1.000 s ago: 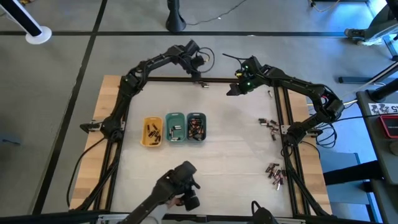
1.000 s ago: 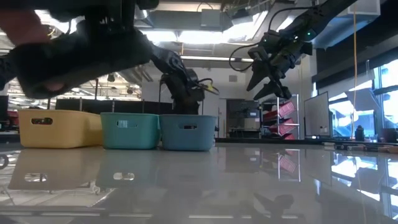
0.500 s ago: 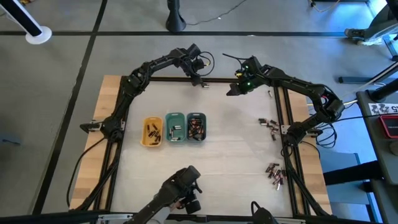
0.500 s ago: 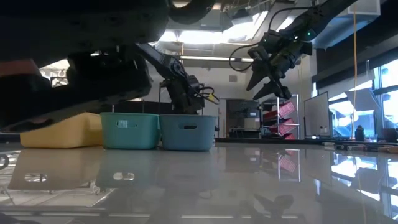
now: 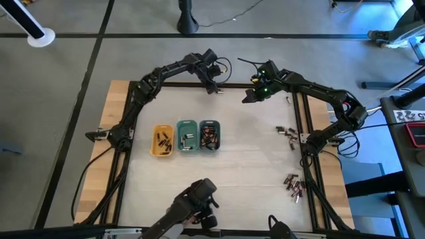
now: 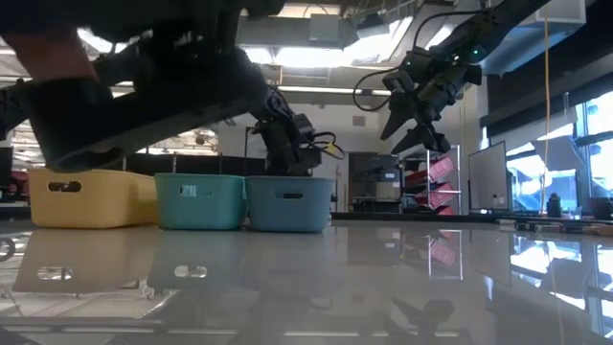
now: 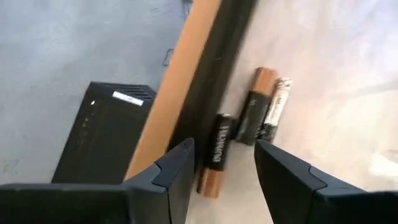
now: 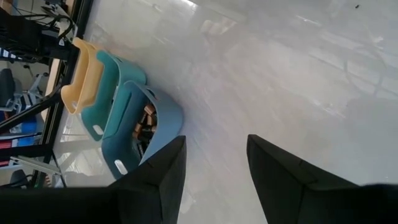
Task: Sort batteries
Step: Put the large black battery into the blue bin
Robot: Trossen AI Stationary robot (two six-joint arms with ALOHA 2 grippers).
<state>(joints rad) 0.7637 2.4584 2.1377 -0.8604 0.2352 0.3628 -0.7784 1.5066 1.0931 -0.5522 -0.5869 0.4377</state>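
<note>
Right now the left gripper (image 7: 224, 171) is hovering spread over three batteries (image 7: 252, 121) lying lengthwise beside the table's dark rail (image 7: 214, 68); the right gripper (image 8: 214, 171), also spread, is waiting farther off.

Yellow tray (image 5: 162, 141), green tray (image 5: 186, 137), grey-blue tray (image 5: 210, 135), black-and-copper batteries (image 7: 251, 116)

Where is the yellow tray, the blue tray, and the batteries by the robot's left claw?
Yellow tray (image 5: 154, 150): high view, on its left rim.
Blue tray (image 6: 287, 203): low view, on its front wall.
Batteries (image 7: 254, 116): left wrist view, on the middle battery's dark body.
</note>
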